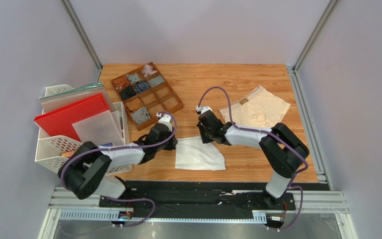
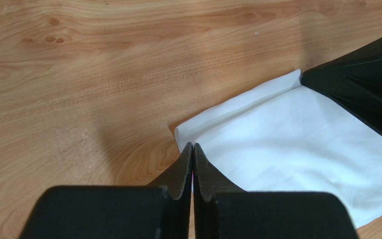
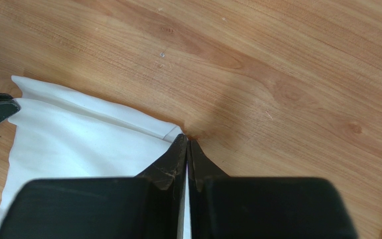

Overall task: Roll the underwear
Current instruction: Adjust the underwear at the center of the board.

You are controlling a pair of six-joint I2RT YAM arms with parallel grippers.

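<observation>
The left gripper has its jaws clenched on the left corner of the white brief, at the end of a narrow turned-over strip along its far edge. The right gripper has its jaws clenched on the opposite corner of the same strip; a sliver of white cloth shows between them. The brief lies flat on the table, near the front, between the two arms.

The step in hand appears to be the start of the roll. To do it well, both corners should probably lift together and stay level. The edge between them should be taut but not stretched. The strip should turn over onto the cloth in tight, even turns, so the roll does not skew or loosen.

The cream brief lies flat, well apart, on the far right. Its tan label is too small to read. No lettering shows on the white brief.
</observation>
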